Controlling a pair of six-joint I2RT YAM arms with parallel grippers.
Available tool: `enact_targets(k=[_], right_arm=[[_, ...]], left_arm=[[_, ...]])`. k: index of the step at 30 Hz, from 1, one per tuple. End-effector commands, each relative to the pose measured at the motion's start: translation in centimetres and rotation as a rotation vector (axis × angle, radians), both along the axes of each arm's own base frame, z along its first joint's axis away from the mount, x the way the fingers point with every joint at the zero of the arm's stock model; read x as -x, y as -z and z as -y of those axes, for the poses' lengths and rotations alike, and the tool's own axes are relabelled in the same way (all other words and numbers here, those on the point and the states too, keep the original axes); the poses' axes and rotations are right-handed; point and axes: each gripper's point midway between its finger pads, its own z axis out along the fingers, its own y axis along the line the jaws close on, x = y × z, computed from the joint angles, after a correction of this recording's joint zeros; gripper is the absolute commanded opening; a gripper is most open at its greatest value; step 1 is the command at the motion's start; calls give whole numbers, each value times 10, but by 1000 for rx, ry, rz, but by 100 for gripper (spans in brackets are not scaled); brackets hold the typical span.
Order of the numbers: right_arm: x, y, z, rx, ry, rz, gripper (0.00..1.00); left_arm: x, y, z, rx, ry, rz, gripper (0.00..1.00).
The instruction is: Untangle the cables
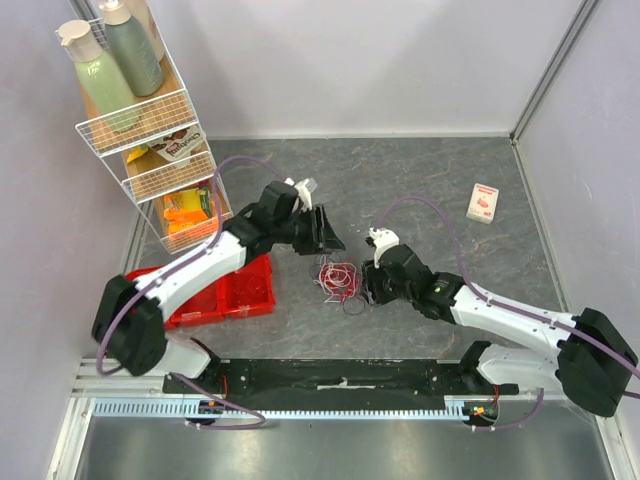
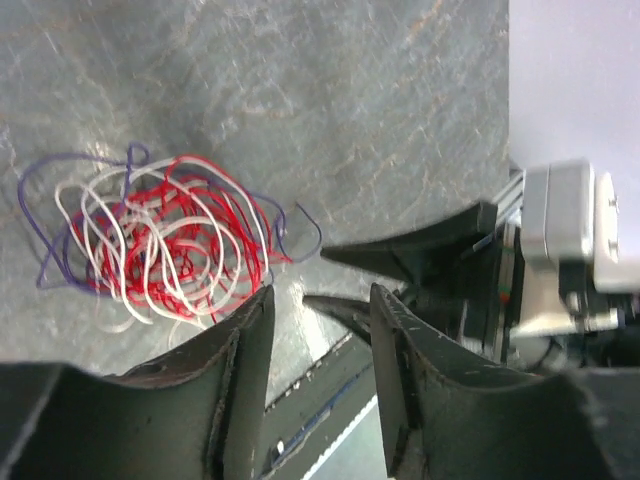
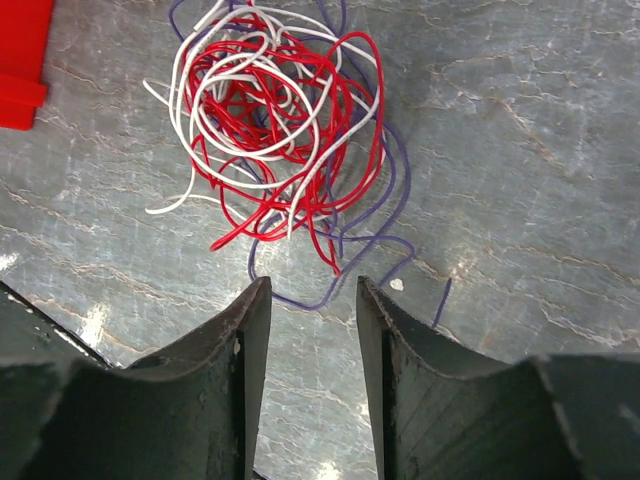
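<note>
My left gripper (image 2: 322, 300) has its fingers apart with nothing between them. In its wrist view the cables (image 2: 165, 235) lie at about 10 o'clock from the fingertips, flat on the tabletop (image 2: 330, 90) and clear of both fingers. The black fingers of the other arm's gripper poke in at 3 o'clock.

My right gripper (image 3: 313, 290) also stands with its fingers parted and holds nothing. In its wrist view the bundle sits at 12 o'clock from the tips. It is a loose knot of red and white loops, and a dark purple strand (image 3: 330, 290) trails out of it to just in front of the gap. I can't tell whether that strand touches either finger.

From the top view, the cables (image 1: 338, 280) lie between the two grippers, at 5 o'clock from the left one (image 1: 325, 235) and at 9 o'clock from the right one (image 1: 372, 285), close to both. A red tray (image 1: 240, 290) lies at 9 o'clock from the tangle, partly under my left arm. A white wire rack (image 1: 150, 130) with two green bottles (image 1: 100, 75) on its top shelf stands at 10 o'clock. A small white and red box (image 1: 483, 202) rests well apart at 2 o'clock from the right gripper.
</note>
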Motion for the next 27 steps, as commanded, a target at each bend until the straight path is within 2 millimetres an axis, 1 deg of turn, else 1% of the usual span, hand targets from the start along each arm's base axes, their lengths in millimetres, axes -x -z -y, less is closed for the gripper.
enact_targets(k=[1, 4, 6, 8, 9, 10, 13, 14, 15, 17, 18, 20, 23, 25, 26, 27], right_arm=[[-7, -9, -17, -76, -64, 70, 47], [-14, -3, -16, -67, -40, 93, 50], [-19, 2, -16, -38, -35, 98, 51], [-22, 7, -16, -15, -30, 93, 50], [-27, 3, -21, -30, -30, 109, 50], [-28, 3, -23, -31, -37, 110, 49], [-28, 1, -30, -62, -52, 113, 37], [-27, 1, -31, -62, -56, 110, 32], [-28, 1, -30, -59, -53, 109, 24], [-26, -1, -29, -60, -53, 105, 15], [-25, -3, -29, -63, -54, 105, 11], [-23, -9, -27, -73, -49, 108, 0], [-22, -22, -26, -102, -47, 133, 0], [-25, -40, -27, -138, -39, 171, 0], [-22, -47, -24, -145, -38, 175, 0], [-23, -62, -25, -173, -36, 194, 0]], left_arm=[[-30, -5, 18, -9, 45, 50, 49], [-41, 26, 13, -98, 40, 41, 51], [-38, 45, 11, -104, 51, -4, 51], [-28, 53, 17, -49, 95, -61, 50], [-27, 57, 17, -46, 94, -68, 50], [-26, 65, 16, -59, 86, -87, 49], [-26, 89, 14, -92, 72, -151, 47], [-25, 94, 14, -96, 70, -173, 46], [-23, 101, 15, -101, 74, -195, 45], [-22, 109, 16, -103, 75, -227, 45], [-21, 114, 16, -109, 72, -240, 44], [-20, 124, 15, -124, 64, -265, 43], [-19, 137, 14, -139, 52, -304, 41], [-18, 144, 14, -144, 40, -332, 41], [-17, 147, 14, -148, 40, -342, 40], [-17, 150, 13, -152, 37, -346, 40]])
